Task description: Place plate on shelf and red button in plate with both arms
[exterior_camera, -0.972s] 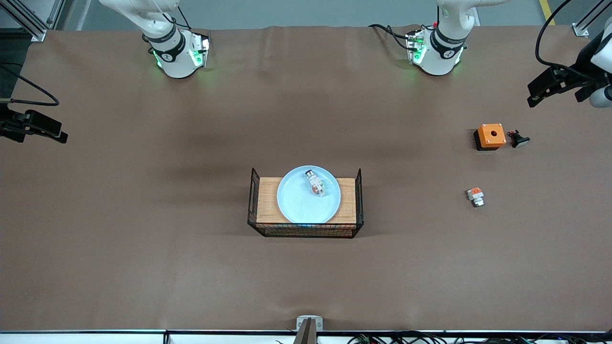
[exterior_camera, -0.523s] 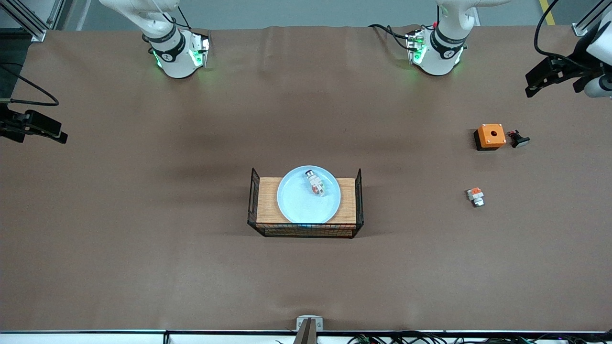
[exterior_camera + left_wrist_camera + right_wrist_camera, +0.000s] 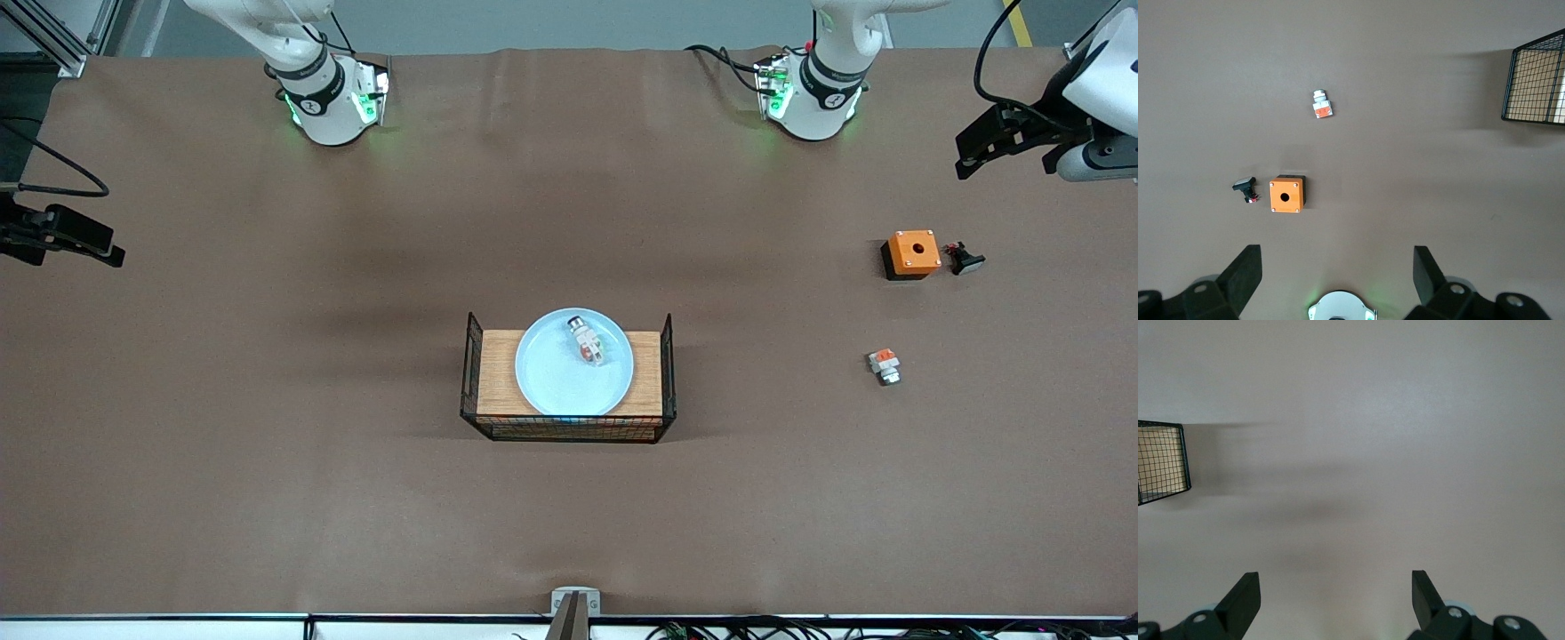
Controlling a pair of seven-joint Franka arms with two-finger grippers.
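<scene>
Plate (image 3: 573,363) sits on the wooden tray (image 3: 646,369), red button (image 3: 587,341) lying in it, long axis slanted. Both well apart from your left gripper (image 3: 1337,270) and right gripper (image 3: 1335,595); both spread, empty, neither clearly nearer.

right gripper (image 3: 1331,603) fingers spread wide over bare brown table (image 3: 1391,453), wire basket (image 3: 1161,460) corner w/ wood at edge

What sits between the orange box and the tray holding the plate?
Nothing: bare brown table between the orange box and the wire-sided tray with the plate, as the front view shows.
</scene>
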